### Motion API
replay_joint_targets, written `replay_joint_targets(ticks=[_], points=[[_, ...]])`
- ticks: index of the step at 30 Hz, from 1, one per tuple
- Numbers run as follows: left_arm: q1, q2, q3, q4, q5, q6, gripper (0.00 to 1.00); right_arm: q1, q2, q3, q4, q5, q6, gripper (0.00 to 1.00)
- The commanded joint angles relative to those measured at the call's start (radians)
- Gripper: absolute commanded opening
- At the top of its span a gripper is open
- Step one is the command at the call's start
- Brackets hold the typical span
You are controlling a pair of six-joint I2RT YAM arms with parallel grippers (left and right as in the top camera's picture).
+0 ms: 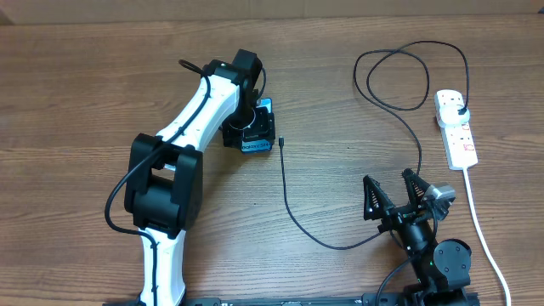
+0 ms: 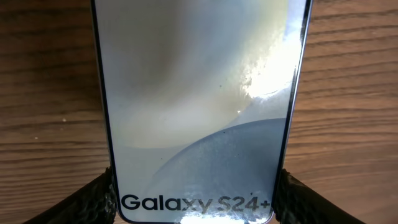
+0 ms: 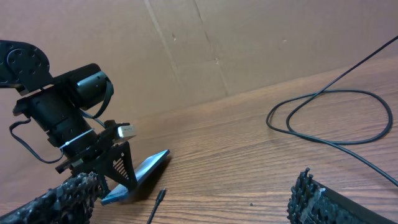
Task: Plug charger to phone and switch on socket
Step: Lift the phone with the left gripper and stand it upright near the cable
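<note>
Left end effector: pinching the phone across its long edges, with the pads at the end that reads "Galaxy S24+". In the right wrist view the phone looks tipped up on one edge, not flat on the table.

Right end effector: fingers spread, nothing between them.

The charger cable has its connector tip on the table just right of my left end effector, near the phone but not touching it. The cable passes under or beside my right fingers, I cannot tell which. It then loops well ahead to the plug, seated in the power strip ahead and right of my right end effector.

Risks, my judgement:
- The phone's edges are smooth and the hold is near one end. It may pivot or slip when the tip pushes against it.
- The tip is tiny and the cable is limp, so it is easy to grasp crooked and miss the port.
- Pulling the cable could tighten the loop and drag the strip or loosen the plug.
- The strip looks light and may skid when I press the switch.

Materials: glossy glass screen with pale blue glare and a dark, thin frame. My pads are black and knobbly. The cable is thin, black and round. The strip is white, oblong plastic with red markings and a thicker white lead. The table has a wood grain and a matte finish.
</note>
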Motion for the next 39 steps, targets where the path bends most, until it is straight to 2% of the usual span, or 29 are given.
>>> replay_joint_targets(ticks=[1,13,17,21,22,23,24,30,39], points=[[-0.03,0.007,0.008,0.001,-0.075,-0.024,0.45,-0.007,-0.008,-0.01,0.003,0.002,0.003,1.0],[-0.071,0.007,-0.195,0.15,-0.106,-0.075,0.47,-0.007,-0.008,-0.01,0.003,0.002,0.003,1.0],[-0.071,0.007,-0.214,0.162,-0.107,-0.076,0.48,-0.007,-0.008,-0.01,0.003,0.002,0.003,1.0],[-0.071,0.007,-0.214,0.162,-0.106,-0.075,0.66,-0.007,-0.008,-0.01,0.003,0.002,0.003,1.0],[-0.071,0.007,-0.214,0.162,-0.106,-0.075,0.75,-0.007,-0.008,-0.01,0.003,0.002,0.003,1.0],[-0.071,0.007,-0.214,0.162,-0.106,-0.075,0.98,-0.007,-0.008,-0.01,0.003,0.002,0.003,1.0],[-0.071,0.007,-0.214,0.164,-0.106,-0.075,1.0,-0.007,-0.008,-0.01,0.003,0.002,0.003,1.0],[-0.068,0.007,-0.18,0.152,-0.107,-0.074,0.99,-0.007,-0.008,-0.01,0.003,0.002,0.003,1.0],[-0.068,0.006,-0.035,0.095,-0.106,-0.075,1.0,-0.007,-0.008,-0.01,0.003,0.002,0.003,1.0]])
